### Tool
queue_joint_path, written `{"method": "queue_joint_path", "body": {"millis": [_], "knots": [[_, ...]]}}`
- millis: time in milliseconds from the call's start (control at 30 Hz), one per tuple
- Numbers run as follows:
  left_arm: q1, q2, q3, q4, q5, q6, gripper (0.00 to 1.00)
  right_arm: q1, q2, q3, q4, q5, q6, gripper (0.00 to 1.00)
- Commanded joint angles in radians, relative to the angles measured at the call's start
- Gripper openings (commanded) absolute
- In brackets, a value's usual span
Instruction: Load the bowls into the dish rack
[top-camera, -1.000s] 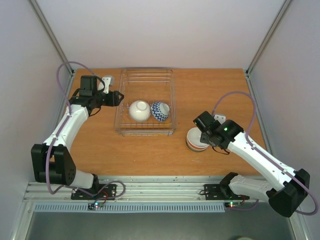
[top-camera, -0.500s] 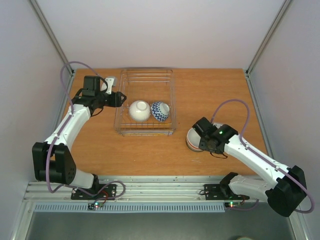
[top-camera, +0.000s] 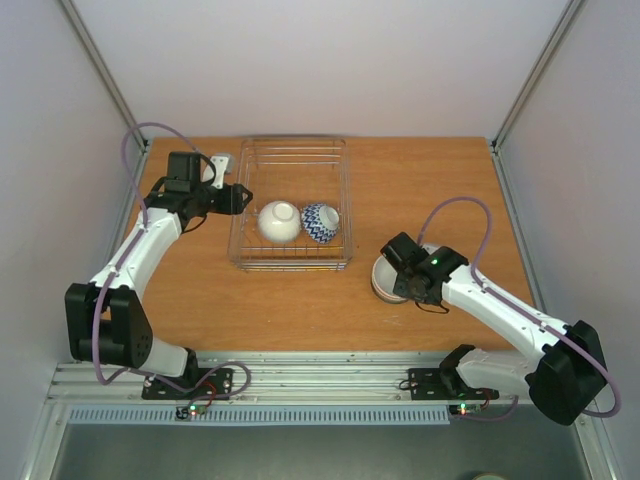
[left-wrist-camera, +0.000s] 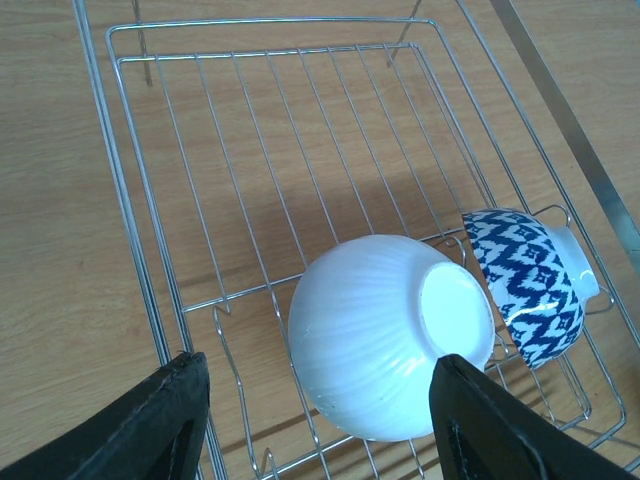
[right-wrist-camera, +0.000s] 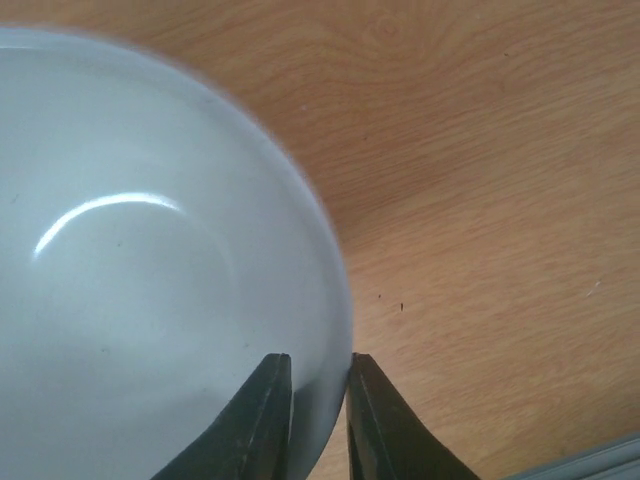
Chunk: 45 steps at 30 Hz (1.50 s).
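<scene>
Jaws of the right gripper (right-wrist-camera: 318, 360) pinch the rim of a glossy pale bowl (right-wrist-camera: 150, 260); the left gripper (left-wrist-camera: 317, 358) has its jaws apart. The wire dish rack (top-camera: 295, 170) holds a ribbed white bowl (left-wrist-camera: 380, 350) and a zigzag bowl (left-wrist-camera: 525, 285).

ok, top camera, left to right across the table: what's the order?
Left gripper → plain white ribbed bowl → blue-white zigzag bowl (both in the silver wire dish rack) → pale stacked bowls. Right gripper overlaps that stack, so unplaced.
</scene>
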Motion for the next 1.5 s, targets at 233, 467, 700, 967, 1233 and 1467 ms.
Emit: {"method": "queue_joint_path", "body": {"millis": [233, 467, 700, 967, 1233, 1467], "knots": [[-0.010, 0.011, 0.022, 0.013, -0.006, 0.009, 0.61, -0.007, -0.034, 0.022, -0.042, 0.040, 0.021, 0.01], [-0.030, 0.017, 0.025, 0.012, -0.020, 0.009, 0.61, 0.000, -0.146, 0.107, -0.103, 0.100, -0.026, 0.01], [-0.133, 0.029, 0.070, -0.038, -0.107, 0.024, 0.63, 0.031, -0.121, 0.338, -0.081, 0.166, -0.180, 0.01], [-0.212, -0.018, 0.120, -0.078, -0.022, 0.014, 0.71, 0.035, 0.184, 0.556, 0.127, 0.071, -0.373, 0.01], [-0.213, -0.054, 0.130, -0.095, 0.060, -0.001, 0.76, 0.062, 0.439, 0.755, 0.235, 0.011, -0.452, 0.01], [-0.232, -0.029, 0.112, -0.074, 0.085, -0.009, 0.76, 0.116, 0.573, 0.903, 0.230, 0.016, -0.493, 0.01]]}}
